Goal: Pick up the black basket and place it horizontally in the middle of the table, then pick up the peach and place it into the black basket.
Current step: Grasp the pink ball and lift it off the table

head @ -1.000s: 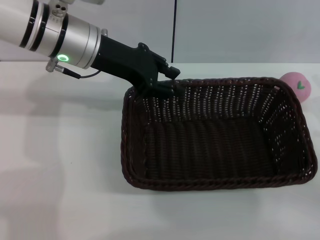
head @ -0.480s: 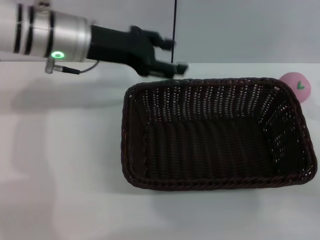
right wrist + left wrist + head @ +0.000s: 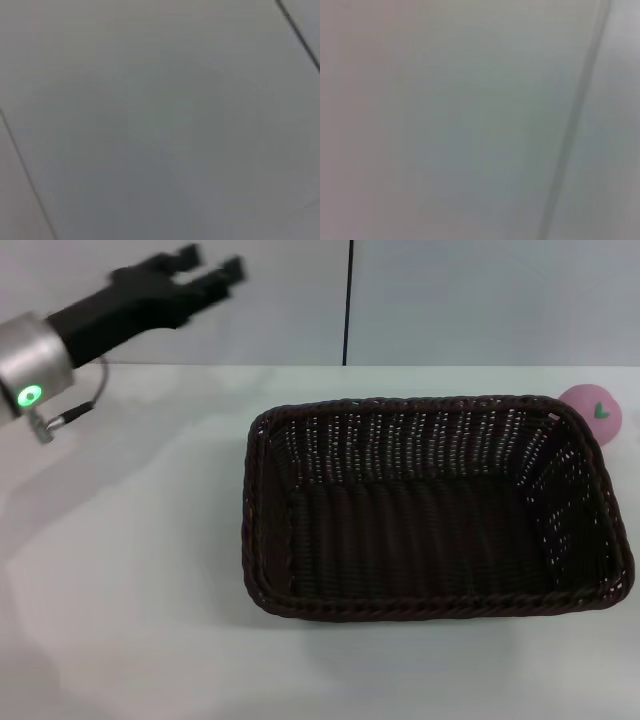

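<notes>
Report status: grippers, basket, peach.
Left gripper raised far-left, jaws open, empty. Right gripper not in view. Black basket lengthwise on table. Peach outside, at basket's far-right corner.

Black basket sitting upright and empty on white table, pink peach lying just beside its far right corner

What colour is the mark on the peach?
Green, on the pink peach beside the black basket's far right corner; head view shows it best.
</notes>
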Controlling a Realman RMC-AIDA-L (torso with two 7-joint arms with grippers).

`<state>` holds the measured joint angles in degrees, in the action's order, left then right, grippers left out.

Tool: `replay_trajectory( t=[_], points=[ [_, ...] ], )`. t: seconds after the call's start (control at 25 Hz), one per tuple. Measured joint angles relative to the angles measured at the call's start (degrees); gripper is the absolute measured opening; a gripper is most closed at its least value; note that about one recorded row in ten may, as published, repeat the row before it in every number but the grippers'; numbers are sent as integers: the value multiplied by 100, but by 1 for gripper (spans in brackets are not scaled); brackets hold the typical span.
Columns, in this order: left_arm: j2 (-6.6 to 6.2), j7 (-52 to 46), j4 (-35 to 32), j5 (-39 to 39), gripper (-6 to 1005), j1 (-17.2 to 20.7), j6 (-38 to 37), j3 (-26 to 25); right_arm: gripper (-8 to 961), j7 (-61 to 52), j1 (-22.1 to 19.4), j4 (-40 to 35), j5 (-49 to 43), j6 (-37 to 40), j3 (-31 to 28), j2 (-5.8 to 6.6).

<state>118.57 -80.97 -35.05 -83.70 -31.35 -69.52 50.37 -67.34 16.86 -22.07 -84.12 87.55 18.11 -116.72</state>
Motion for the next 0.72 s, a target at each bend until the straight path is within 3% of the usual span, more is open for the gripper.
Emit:
replay_trajectory(
  t=[0.04, 0.08, 0.12, 0.2, 0.28, 0.44, 0.72],
  points=[
    [7, 647, 394, 853, 750, 243, 8, -23, 511, -330, 15, -211, -269, -38, 1, 57],
    [7, 647, 394, 853, 750, 243, 8, -23, 511, -690, 41, -446, -561, -66, -1, 133],
    [17, 1075, 653, 1362, 750, 374, -6, -12, 511, -940, 64, -627, -768, -76, -1, 182],
    [17, 1075, 653, 1362, 750, 374, -6, -12, 510, -1651, 148, -1129, -1378, -87, -13, 301],
    [13, 1890, 1306, 2461, 750, 577, -202, 15, 510, -2263, 227, -1646, -1888, -75, -19, 366],
    [4, 2097, 1568, 2695, 750, 633, -271, 5, 509, -3265, 458, -2566, -2824, -45, 0, 463],
    [1, 2066, 1631, 2724, 750, 621, -311, 26, 510, -4631, 1363, -3027, -4748, 98, 2, 840]
  ],
)
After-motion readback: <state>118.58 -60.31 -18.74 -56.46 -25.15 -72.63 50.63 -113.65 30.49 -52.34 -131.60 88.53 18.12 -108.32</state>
